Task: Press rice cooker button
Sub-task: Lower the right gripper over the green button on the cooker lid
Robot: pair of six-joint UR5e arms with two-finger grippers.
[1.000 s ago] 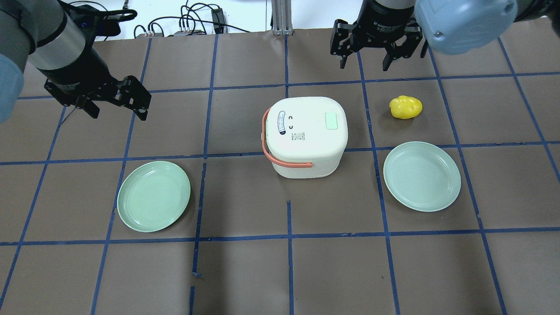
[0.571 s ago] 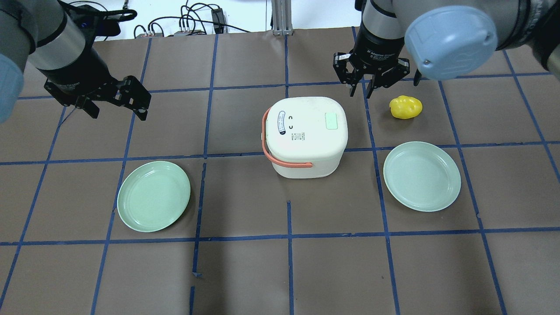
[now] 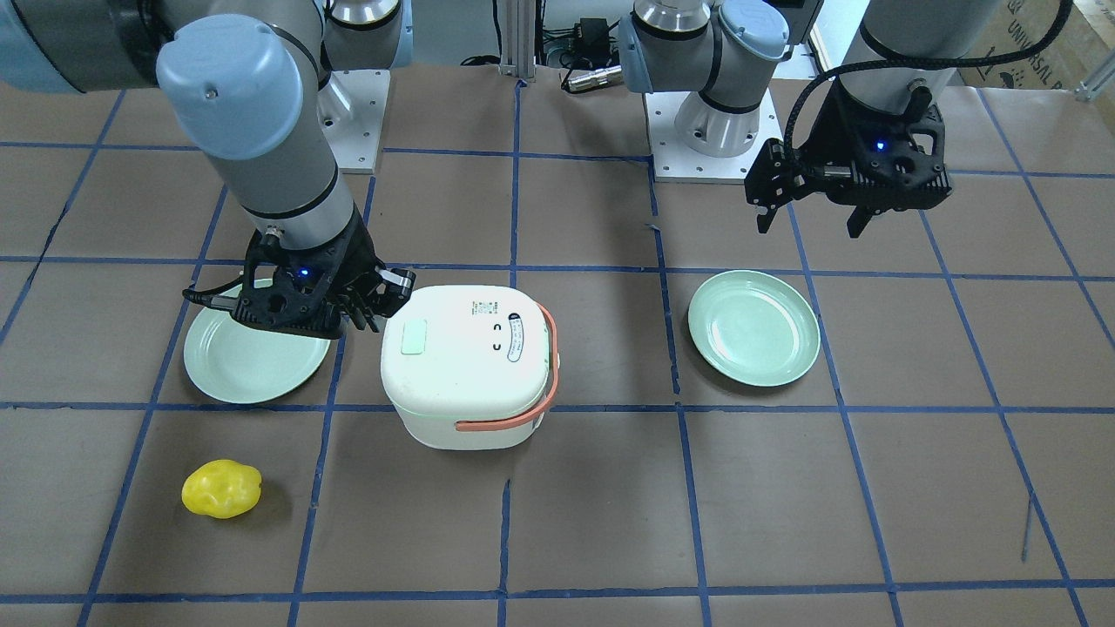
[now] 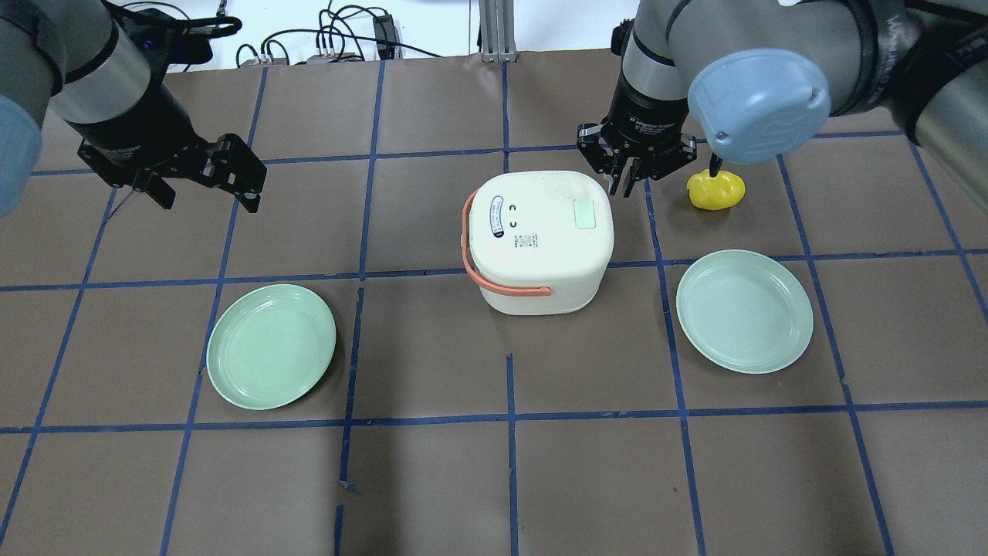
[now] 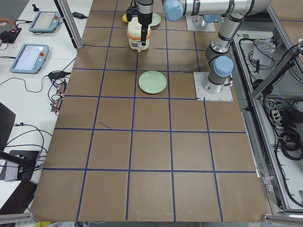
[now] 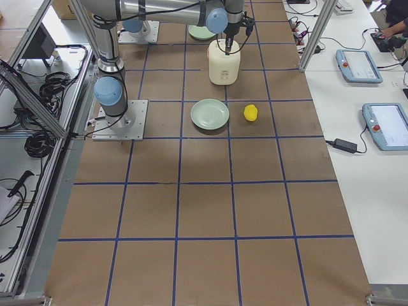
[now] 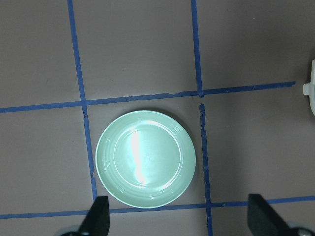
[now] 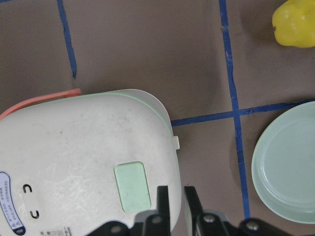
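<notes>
The white rice cooker [image 4: 532,247] with an orange handle stands mid-table; its pale green button [image 4: 585,214] is on the lid's right side. It also shows in the front view [image 3: 466,374] and the right wrist view [image 8: 74,157]. My right gripper [image 4: 624,184] hangs at the cooker's far right corner, fingers drawn together and empty. In the right wrist view the button [image 8: 132,187] lies just left of the fingertips [image 8: 162,195]. My left gripper [image 4: 208,199] is open and empty, far to the left, above bare table.
A yellow pepper-like object [image 4: 716,189] lies right of the right gripper. One green plate [image 4: 745,310] sits right of the cooker, another [image 4: 272,346] to its left, below the left gripper [image 7: 179,219].
My right gripper has moved from the table's far edge toward the cooker's far right corner and its fingers have closed together. The left arm has not moved.
</notes>
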